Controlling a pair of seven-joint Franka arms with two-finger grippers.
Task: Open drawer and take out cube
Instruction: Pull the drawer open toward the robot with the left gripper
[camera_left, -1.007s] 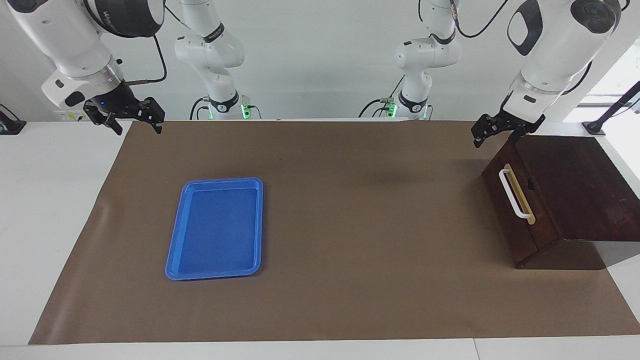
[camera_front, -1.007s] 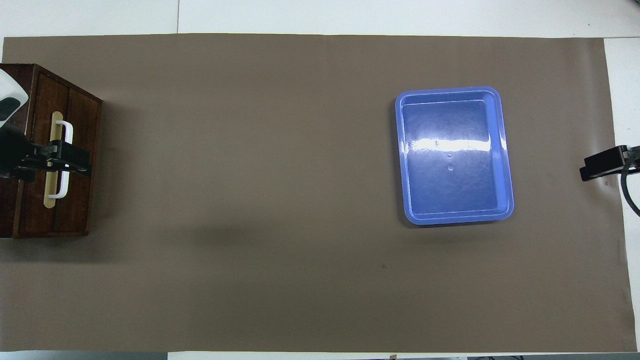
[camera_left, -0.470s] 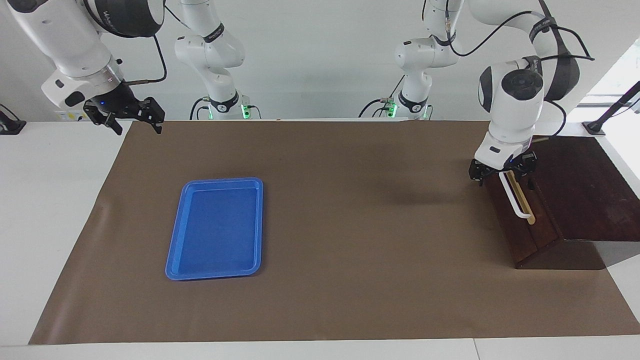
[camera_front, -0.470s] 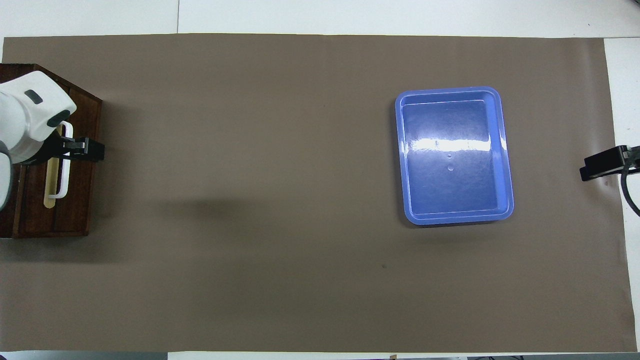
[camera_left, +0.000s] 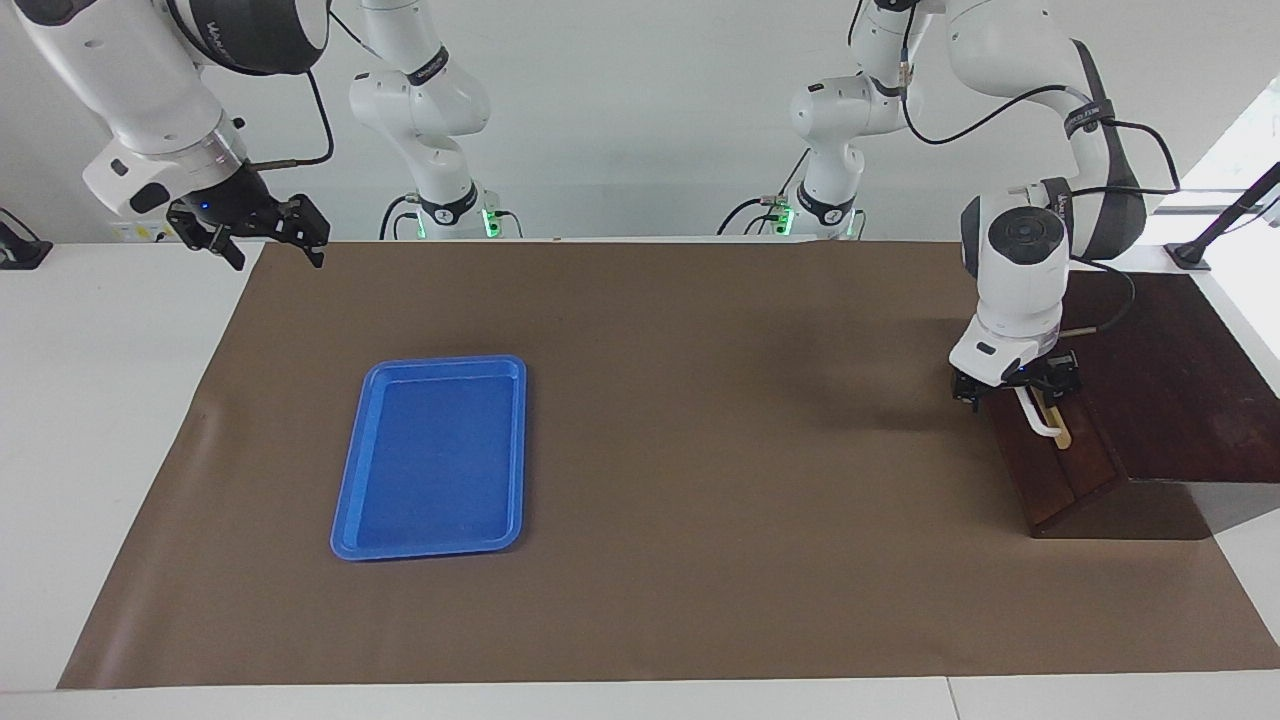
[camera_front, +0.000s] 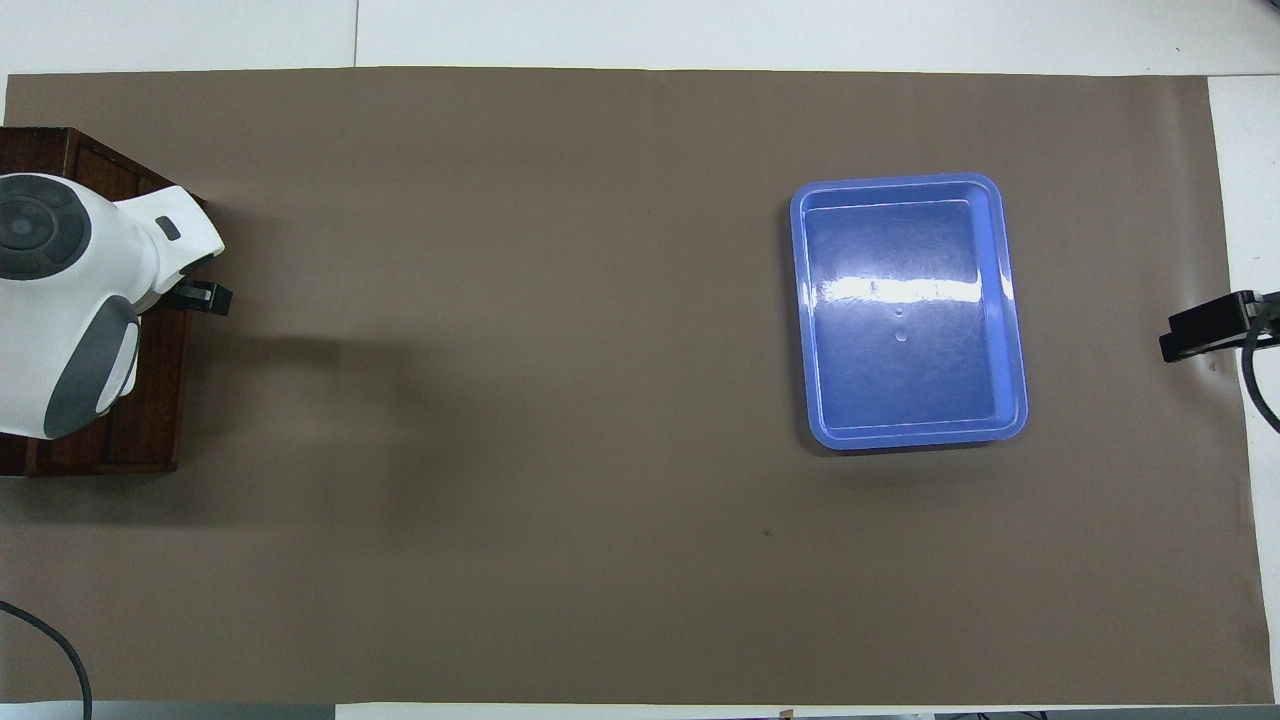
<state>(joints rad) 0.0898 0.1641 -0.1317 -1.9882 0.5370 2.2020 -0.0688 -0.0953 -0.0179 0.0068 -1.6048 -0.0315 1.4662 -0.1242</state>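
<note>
**Two white arms, lots of black cable**

Both arms are glossy white with rounded, chunky joints and dark grey or black caps and bands. The left pincer and right pincer are black, and the left one shows a tiny blue light. Loose black cables loop along the links. The bases glow green, with small dark lettering on the bands.

Handle mostly under left claw

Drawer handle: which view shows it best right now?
Facing view: the drawer handle shows its lower end below the left claw. Overhead, the left arm's wrist hides the handle entirely; only the dark drawer front shows.
</note>
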